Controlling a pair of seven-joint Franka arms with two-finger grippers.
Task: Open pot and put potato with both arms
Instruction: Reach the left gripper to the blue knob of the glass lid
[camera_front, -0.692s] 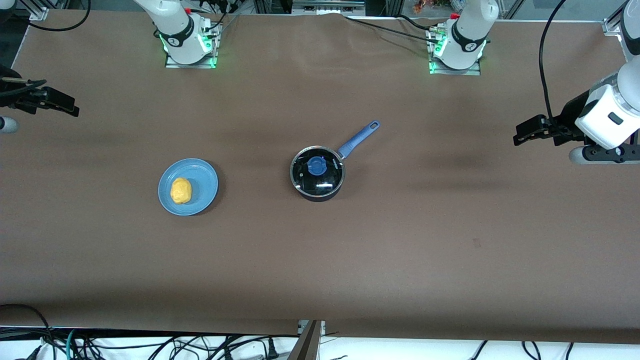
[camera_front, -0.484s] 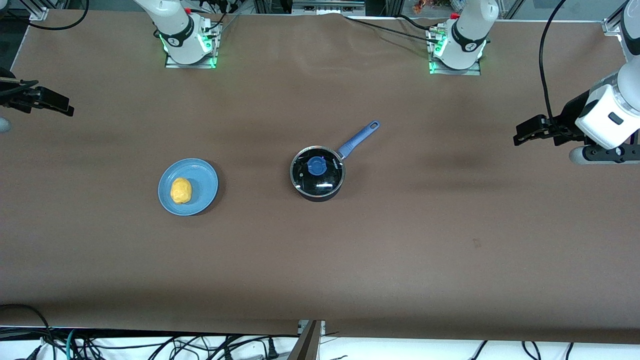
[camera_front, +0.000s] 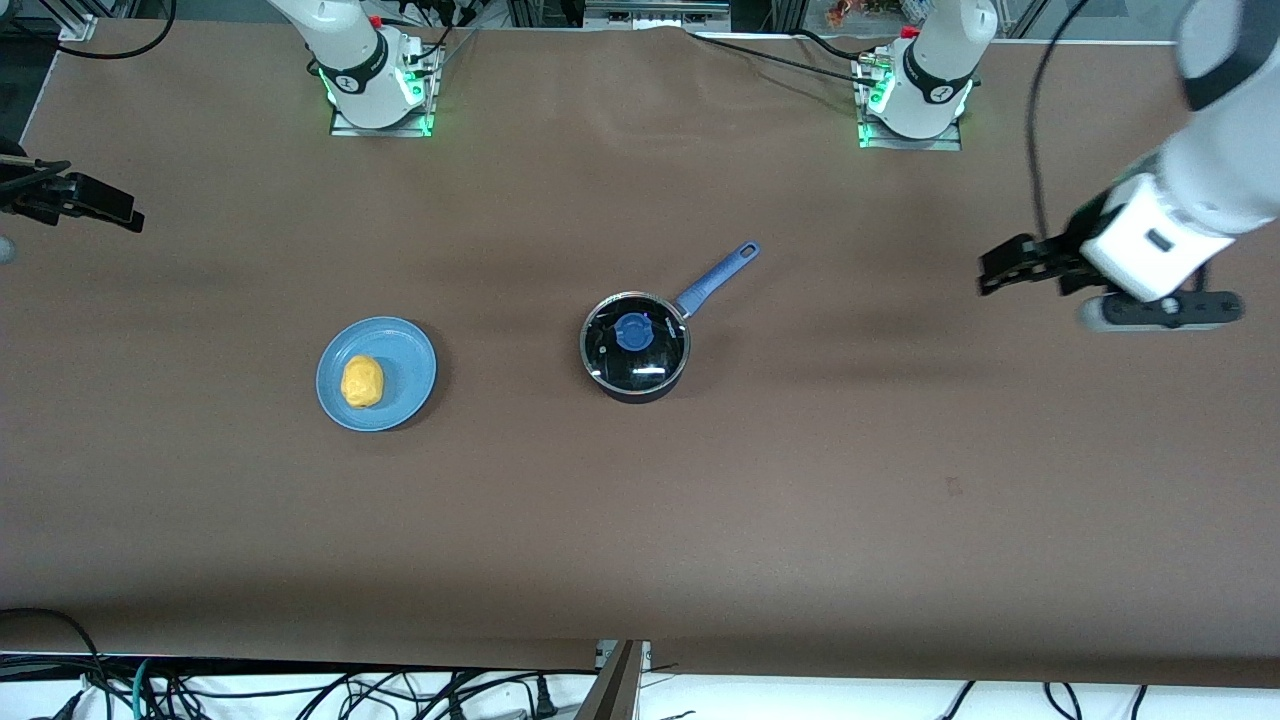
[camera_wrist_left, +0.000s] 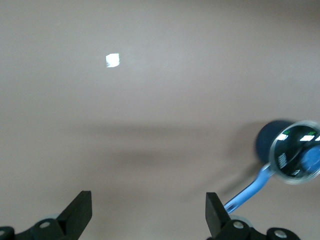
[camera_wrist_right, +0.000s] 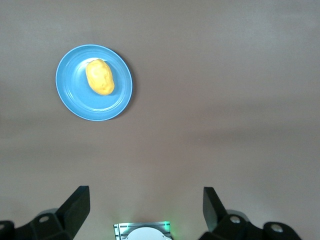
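Left gripper (camera_front: 1000, 272), fingers spread, swings in from the tabletop's edge toward the pot (camera_front: 635, 347) at centre, lid on. Right gripper (camera_front: 100, 205), spread, has retreated slightly to its edge. Potato (camera_front: 362, 381) sits on the blue plate (camera_front: 410, 350).

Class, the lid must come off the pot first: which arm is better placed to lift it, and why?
Left. The left gripper, open, hangs toward the pot's end; the right gripper is nearer the potato.
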